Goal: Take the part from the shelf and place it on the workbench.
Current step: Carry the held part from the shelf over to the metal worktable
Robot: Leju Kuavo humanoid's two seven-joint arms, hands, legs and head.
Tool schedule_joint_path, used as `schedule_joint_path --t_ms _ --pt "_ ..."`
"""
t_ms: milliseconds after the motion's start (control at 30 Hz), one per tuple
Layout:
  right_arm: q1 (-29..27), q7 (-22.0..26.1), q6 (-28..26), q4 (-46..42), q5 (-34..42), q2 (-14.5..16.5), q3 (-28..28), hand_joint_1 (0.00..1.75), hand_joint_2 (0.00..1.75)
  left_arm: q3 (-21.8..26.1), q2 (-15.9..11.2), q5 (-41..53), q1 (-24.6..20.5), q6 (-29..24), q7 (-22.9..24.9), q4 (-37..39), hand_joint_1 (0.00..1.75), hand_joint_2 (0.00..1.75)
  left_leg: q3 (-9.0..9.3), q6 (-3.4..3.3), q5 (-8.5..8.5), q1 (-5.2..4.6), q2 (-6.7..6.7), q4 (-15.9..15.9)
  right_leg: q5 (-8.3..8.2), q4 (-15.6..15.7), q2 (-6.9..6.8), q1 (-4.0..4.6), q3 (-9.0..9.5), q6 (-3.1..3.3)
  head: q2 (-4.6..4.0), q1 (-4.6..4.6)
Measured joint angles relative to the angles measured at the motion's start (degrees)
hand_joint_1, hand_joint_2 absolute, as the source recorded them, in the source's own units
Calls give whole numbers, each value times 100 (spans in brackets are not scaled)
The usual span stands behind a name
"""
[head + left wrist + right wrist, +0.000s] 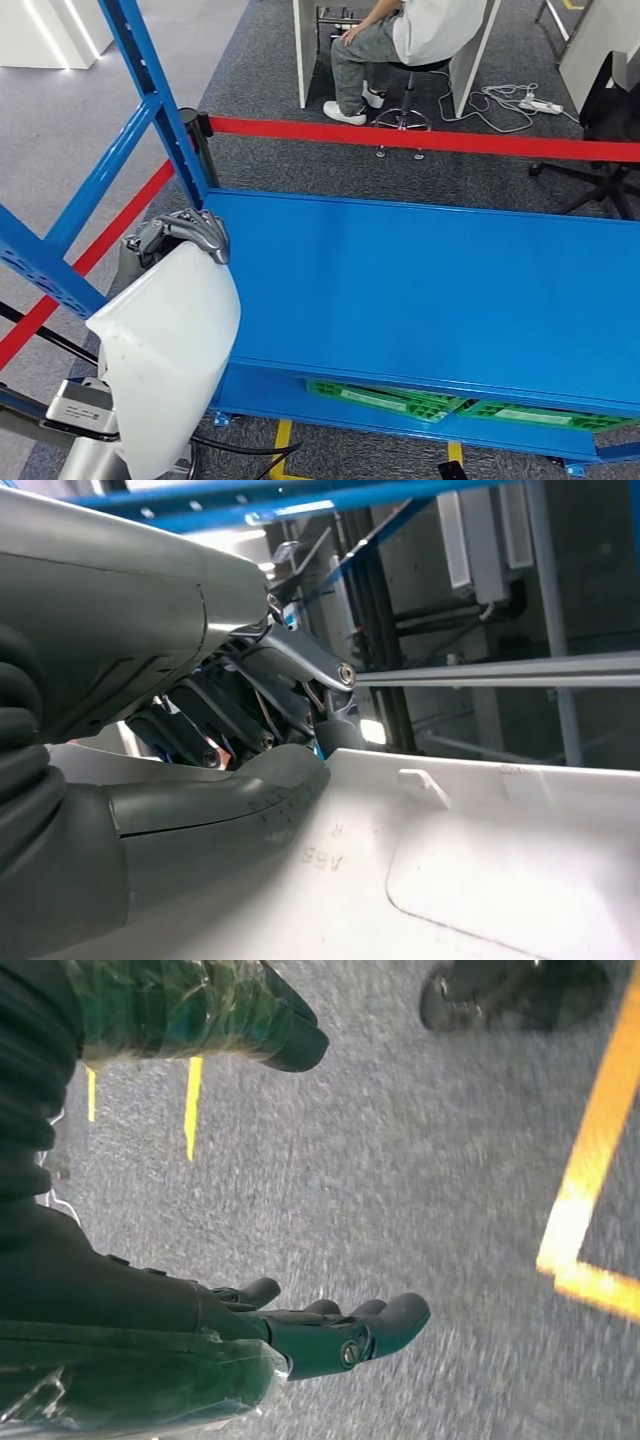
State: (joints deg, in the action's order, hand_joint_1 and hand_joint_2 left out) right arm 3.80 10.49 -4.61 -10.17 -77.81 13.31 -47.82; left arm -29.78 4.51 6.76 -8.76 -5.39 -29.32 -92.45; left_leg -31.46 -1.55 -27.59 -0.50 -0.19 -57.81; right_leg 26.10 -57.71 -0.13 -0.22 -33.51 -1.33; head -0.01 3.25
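The part is a large white curved plastic shell (167, 350), held at the lower left of the head view, off the left end of the blue shelf (423, 290). My left hand (185, 232) grips its upper edge, dark fingers hooked over the rim. In the left wrist view the thumb (219, 805) lies along the shell's white inner face (483, 870), and the other fingers (249, 705) clamp the outer side. My right hand (332, 1325) hangs over grey carpet, fingers held straight and apart, with nothing in it.
The blue shelf's top board is bare; green pallets (453, 408) lie beneath it. A blue upright (155, 100) stands by my left hand. Red barrier tape (423, 138) runs behind the shelf. A person (400, 45) sits at a desk beyond. Yellow floor lines (589, 1190) mark the carpet.
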Motion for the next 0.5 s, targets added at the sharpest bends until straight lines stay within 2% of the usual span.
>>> schedule_joint_path --t_ms 67,100,200,233,267,300,333,400,433,500 --pt "2 0 1 1 0 4 0 0 175 -17 2 1 5 3 -1 -14 175 175 -10 -32 66 28 9 68 68 -65 2 -1 -68 -55 -1 -5" --pt "3 0 0 0 0 5 0 0 175 -23 5 1 5 5 -1 -21 175 175 -17 -52 101 44 16 102 199 -234 6 -1 -148 -78 -1 -16" --pt "-4 -2 -1 -1 0 5 -1 0 175 -29 2 1 24 9 -1 -24 175 175 -83 -86 167 46 34 116 785 -1283 9 -21 -566 -136 -1 -43" --pt "-8 -3 -1 -1 0 5 -1 0 175 -30 -1 1 34 9 -1 -24 175 175 -108 -85 186 40 37 114 870 -1529 9 -27 -648 -151 -1 -43" --pt "-11 -4 -1 -1 0 5 -2 0 175 -31 -3 1 40 10 -1 -24 175 175 -129 -79 204 38 38 111 842 -1563 8 -32 -627 -161 -1 -44" --pt "-11 -5 -1 -1 -1 4 -2 0 175 -32 -4 1 44 11 -1 -24 175 175 -144 -69 219 38 36 108 716 -1370 7 -36 -492 -165 -1 -44" --pt "-8 -5 -1 -1 -2 4 -2 0 175 -33 -4 1 47 15 -1 -24 175 175 -152 -57 230 38 35 105 534 -991 6 -42 -261 -164 -1 -44" --pt "10 -4 1 -1 -5 4 -2 0 175 -39 -5 4 44 44 -3 -24 175 175 -179 -16 251 14 33 79 301 -216 9 -43 186 -140 -1 -44" --pt "17 -4 2 -1 -7 4 -1 0 175 -44 -7 6 42 67 -4 -24 175 175 -200 10 267 1 33 64 260 0 13 -41 303 -115 -1 -39" --pt "10 -8 4 -1 -8 5 -2 0 175 -58 -9 9 42 113 -8 -24 175 175 -238 66 307 -7 33 45 247 74 22 -31 326 -51 -1 -36"
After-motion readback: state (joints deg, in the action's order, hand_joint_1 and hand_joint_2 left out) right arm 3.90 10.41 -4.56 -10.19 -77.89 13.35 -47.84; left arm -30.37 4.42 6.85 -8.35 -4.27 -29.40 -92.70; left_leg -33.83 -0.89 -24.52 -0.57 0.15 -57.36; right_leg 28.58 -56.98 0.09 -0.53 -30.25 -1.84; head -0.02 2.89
